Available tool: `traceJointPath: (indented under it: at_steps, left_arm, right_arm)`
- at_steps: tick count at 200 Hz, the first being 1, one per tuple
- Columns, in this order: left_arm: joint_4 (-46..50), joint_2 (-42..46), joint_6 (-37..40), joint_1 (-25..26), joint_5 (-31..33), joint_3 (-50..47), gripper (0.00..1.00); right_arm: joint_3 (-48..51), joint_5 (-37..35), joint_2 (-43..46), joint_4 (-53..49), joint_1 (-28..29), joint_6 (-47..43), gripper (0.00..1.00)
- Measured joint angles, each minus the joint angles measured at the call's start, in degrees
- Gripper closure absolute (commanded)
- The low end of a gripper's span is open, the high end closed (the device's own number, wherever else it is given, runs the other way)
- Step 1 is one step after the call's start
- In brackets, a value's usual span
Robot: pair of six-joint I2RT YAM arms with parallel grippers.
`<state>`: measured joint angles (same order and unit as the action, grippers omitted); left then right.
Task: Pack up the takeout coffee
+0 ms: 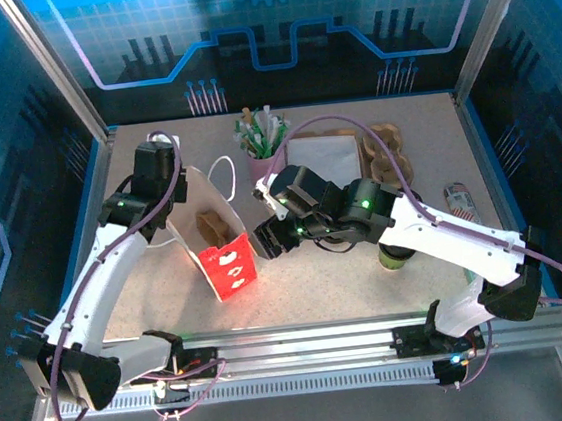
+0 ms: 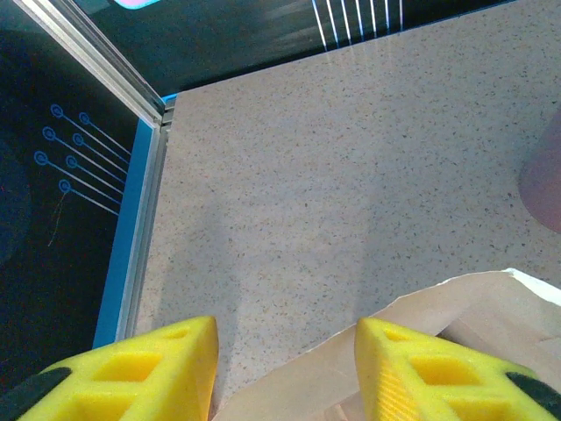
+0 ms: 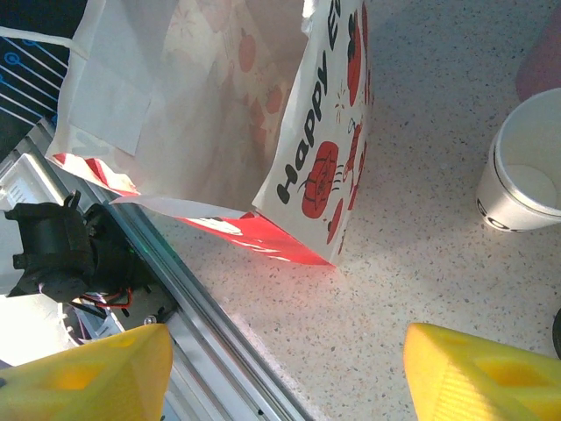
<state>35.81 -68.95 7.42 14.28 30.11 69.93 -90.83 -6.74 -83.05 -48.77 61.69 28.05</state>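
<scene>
1. The white paper cup [image 3: 523, 180] stands upright on the tabletop [image 3: 421, 263]. Its top is open. It is outside the bag.
2. The paper bag [image 3: 202, 105] is near the cup but does not touch it. The bag is white with red pictures, and its mouth is open.
3. The right jaws are wide apart with nothing between them. They hang over the tabletop, next to the bag.
4. The left jaws are apart too. The bag's top edge lies between them, close to one yellow finger [image 2: 429, 373]. They are not squeezing it.
5. From above, the left arm [image 1: 115, 258] reaches to the far side of the bag. The right arm [image 1: 434, 230] reaches across to its other side.
6. A pink cup with sticks [image 1: 265, 150] stands behind the bag.
</scene>
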Motion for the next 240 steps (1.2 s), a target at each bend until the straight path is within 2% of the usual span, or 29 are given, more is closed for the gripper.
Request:
traceJointPath:
  at_steps: [17,48,70,82,93,123,165,177,197,240]
  left_arm:
    - [0.31,-0.17,-0.46,-0.11,-0.20,0.00,0.63]
    - [1.16,-1.68,-1.42,-0.20,-0.37,0.09,0.82]
    - [1.68,-1.88,-1.84,-0.31,-0.35,0.11,0.86]
    - [2.05,-1.88,-2.40,-0.31,-0.35,0.33,0.91]
    - [2.73,-1.88,-2.95,-0.37,-0.33,0.79,1.00]
    - [7.37,-2.16,-6.32,-0.94,-0.37,4.72,1.00]
    - [15.45,-4.22,-15.23,-1.81,-2.91,10.80,1.00]
    - [17.64,-4.20,-17.62,-1.81,-4.57,10.80,1.00]
    - [19.74,-3.80,-20.68,-1.81,-6.88,10.73,1.00]
    - [21.44,-0.13,-23.19,-1.81,-9.46,10.60,1.00]
  right_arm:
    - [0.00,0.20,-0.07,-0.02,0.00,-0.09,0.29]
    - [0.00,0.46,-0.33,-0.07,0.00,-0.11,0.28]
    - [0.00,1.01,-0.55,-0.17,0.00,-0.13,0.28]
    - [0.00,1.25,-0.66,-0.22,0.00,-0.17,0.28]
    - [0.00,1.29,-0.74,-0.22,0.00,-0.28,0.28]
    - [-0.02,1.46,-1.01,-0.26,-0.04,-0.85,0.28]
    - [-0.98,2.29,-2.29,-0.66,-0.98,-1.14,0.27]
    - [-1.36,2.29,-2.60,-0.66,-1.03,-0.87,0.23]
    - [-1.53,2.21,-2.93,-0.44,-1.01,1.95,0.17]
    - [-2.71,-1.97,-4.55,0.11,-0.20,11.85,0.18]
